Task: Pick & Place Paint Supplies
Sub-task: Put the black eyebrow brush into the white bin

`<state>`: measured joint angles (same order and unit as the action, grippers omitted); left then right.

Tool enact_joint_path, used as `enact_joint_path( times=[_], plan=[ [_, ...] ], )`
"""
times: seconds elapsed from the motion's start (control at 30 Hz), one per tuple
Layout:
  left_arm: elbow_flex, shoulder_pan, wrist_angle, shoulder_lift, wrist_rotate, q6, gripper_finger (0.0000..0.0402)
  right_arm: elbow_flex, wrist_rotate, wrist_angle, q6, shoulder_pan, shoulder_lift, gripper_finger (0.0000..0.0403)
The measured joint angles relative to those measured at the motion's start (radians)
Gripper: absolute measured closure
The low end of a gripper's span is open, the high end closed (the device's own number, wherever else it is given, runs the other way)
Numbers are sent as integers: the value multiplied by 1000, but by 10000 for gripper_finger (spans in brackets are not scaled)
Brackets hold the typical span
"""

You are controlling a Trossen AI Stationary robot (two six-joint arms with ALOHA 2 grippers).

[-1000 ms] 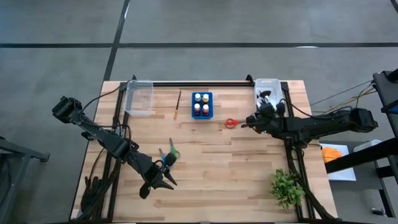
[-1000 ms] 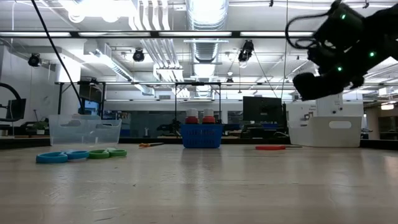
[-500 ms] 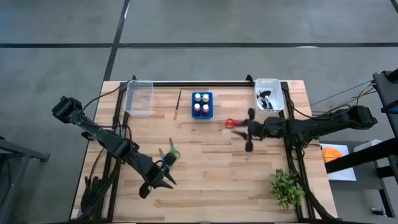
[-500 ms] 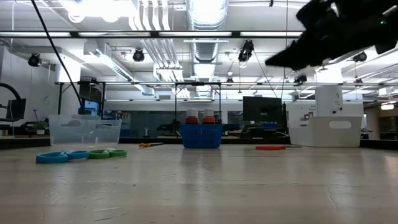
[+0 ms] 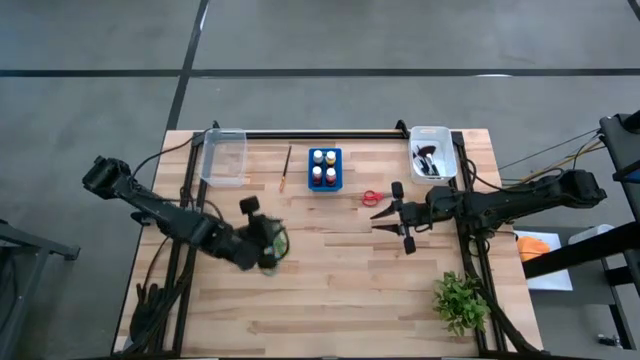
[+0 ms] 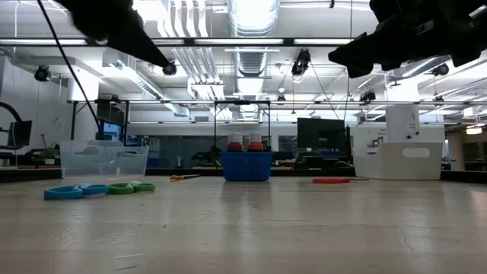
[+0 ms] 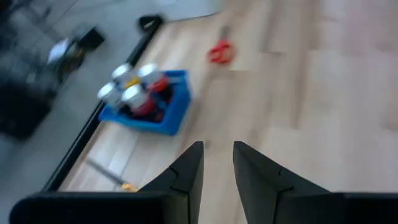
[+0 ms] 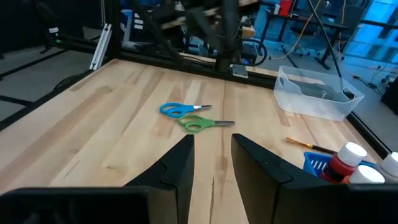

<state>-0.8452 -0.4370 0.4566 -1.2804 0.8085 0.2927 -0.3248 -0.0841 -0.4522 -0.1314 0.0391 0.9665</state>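
- We've got the wooden tabletop [image 5: 340, 290] — blue bottle holder [image 5: 324, 168] at the back.
- Left claw [image 7: 217, 163] hangs empty, fingers narrowly apart, above the green scissors [image 8: 198, 124] and blue scissors [image 8: 176, 109].
- Right claw [image 8: 211, 152] is empty too, gap narrow — just beside the red scissors [image 5: 371, 197].
- Thin brush [image 5: 287, 167] lies left of the holder.

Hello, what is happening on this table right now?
Two robot arms are sorting paint supplies, and neither holds anything. The left gripper hangs over the green scissors and blue scissors. The right gripper is beside the red scissors. A brush lies near the bottle holder.
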Motion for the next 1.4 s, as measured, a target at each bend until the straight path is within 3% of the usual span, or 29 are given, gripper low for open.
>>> enact_joint_path(
  times=[0.23, 0.43, 0.73, 1.07, 1.4],
  plan=[
    [3, 260, 32, -7, -23, 249, 307, 0, -1, 0, 0, 0, 0, 301],
    [130, 401, -55, -25, -126, 259, 307, 2, -3, 4, 0, 0, 0, 301],
    [313, 525, -409, -25, -148, 209, 307, 2, -3, 6, 0, 0, 0, 301],
    [314, 582, -441, -76, -242, 288, 307, 2, 5, 7, 0, 0, 0, 301],
    [204, 616, -426, -307, -216, 292, 307, 3, 8, 9, 0, 0, 0, 301]
  ],
)
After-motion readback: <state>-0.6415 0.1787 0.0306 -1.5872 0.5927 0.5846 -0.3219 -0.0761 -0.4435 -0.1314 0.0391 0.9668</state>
